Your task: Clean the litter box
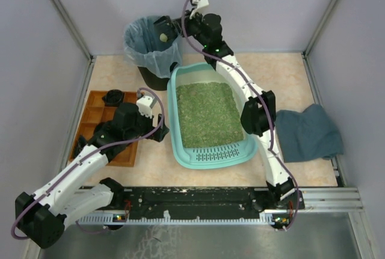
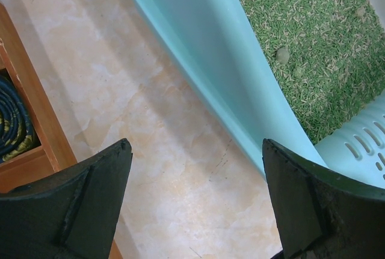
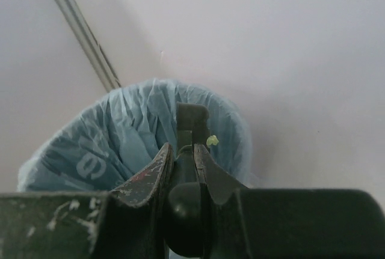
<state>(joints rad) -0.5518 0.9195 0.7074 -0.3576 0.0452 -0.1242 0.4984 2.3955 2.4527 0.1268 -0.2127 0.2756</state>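
Seemingly midway: the right pincer [image 3: 183, 151] is clenching a dark tool [image 3: 191, 118] over the bin [image 3: 120, 139]; the left pincer [image 2: 197, 145] is hanging released beside the litter box [image 2: 210, 48], clumps [image 2: 281, 54] lying inside.

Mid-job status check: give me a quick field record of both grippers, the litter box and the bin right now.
left gripper: open, empty, above the table beside the litter box
right gripper: shut on a thin dark tool, over the bin
litter box: filled with green litter, a small lump visible
bin: lined with a blue bag, behind the litter box
other: wooden tray on the left, cloth on the right
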